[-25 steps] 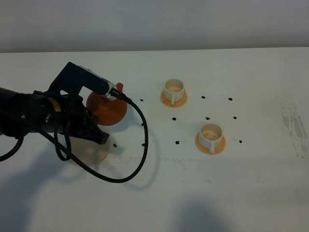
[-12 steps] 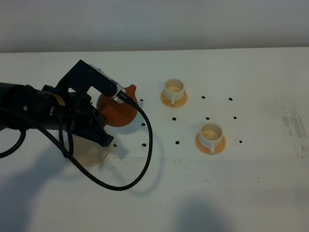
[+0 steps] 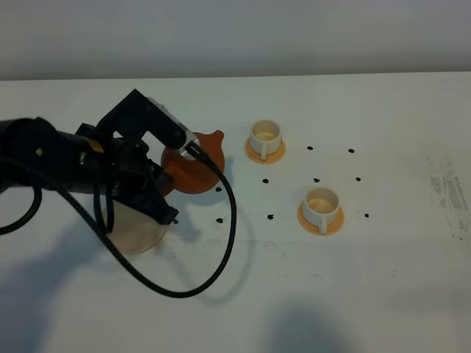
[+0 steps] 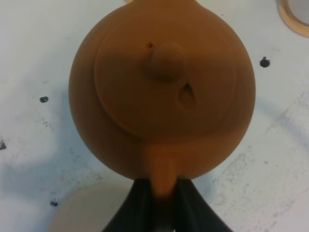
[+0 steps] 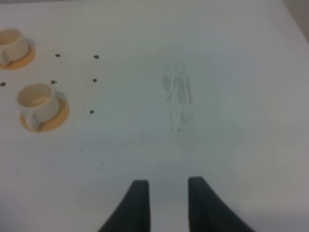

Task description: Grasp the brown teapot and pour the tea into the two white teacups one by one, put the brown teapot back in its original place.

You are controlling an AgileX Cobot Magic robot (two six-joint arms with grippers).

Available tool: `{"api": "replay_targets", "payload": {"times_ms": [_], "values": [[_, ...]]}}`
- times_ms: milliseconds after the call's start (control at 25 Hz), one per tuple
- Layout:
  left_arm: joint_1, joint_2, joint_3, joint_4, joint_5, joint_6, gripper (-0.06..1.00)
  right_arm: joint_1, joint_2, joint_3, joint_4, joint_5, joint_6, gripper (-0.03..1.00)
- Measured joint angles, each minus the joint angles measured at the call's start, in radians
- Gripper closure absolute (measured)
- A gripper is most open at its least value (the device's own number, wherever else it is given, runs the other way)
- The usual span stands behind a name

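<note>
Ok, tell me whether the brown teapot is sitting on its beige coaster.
No: the left gripper holds the brown teapot away from the bare coaster.

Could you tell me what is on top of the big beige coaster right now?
The coaster looks bare where it shows. The left arm covers its far edge from above, so that strip is unseen. The teapot hangs in the left gripper, off it.

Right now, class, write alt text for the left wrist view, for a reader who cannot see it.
A brown teapot fills most of the view, seen from above, its loop handle clamped by the dark fingers of the left gripper. Around it lies white table with small black dots, and a beige coaster shows beside the fingers.
</note>
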Motion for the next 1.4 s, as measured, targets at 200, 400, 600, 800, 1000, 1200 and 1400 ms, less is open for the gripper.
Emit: {"api": "replay_targets", "payload": {"times_ms": [200,400,600,800,1000,1200,1400], "values": [[-0.009,0.057,-0.089,0.001,0.051,-0.007,0.85,0.0,0.0,0.0,0.0,0.0,0.0,0.75],[-0.036,0.135,-0.179,0.002,0.097,-0.001,0.85,0.0,0.0,0.0,0.0,0.0,0.0,0.75],[-0.065,0.215,-0.272,0.002,0.148,0.029,0.85,0.0,0.0,0.0,0.0,0.0,0.0,0.75],[-0.08,0.274,-0.341,0.001,0.185,0.078,0.85,0.0,0.0,0.0,0.0,0.0,0.0,0.75],[-0.094,0.314,-0.379,0.001,0.205,0.149,0.85,0.0,0.0,0.0,0.0,0.0,0.0,0.75],[-0.108,0.339,-0.411,0.002,0.217,0.215,0.85,0.0,0.0,0.0,0.0,0.0,0.0,0.75],[-0.11,0.349,-0.415,0.002,0.217,0.289,0.85,0.0,0.0,0.0,0.0,0.0,0.0,0.75]]}}
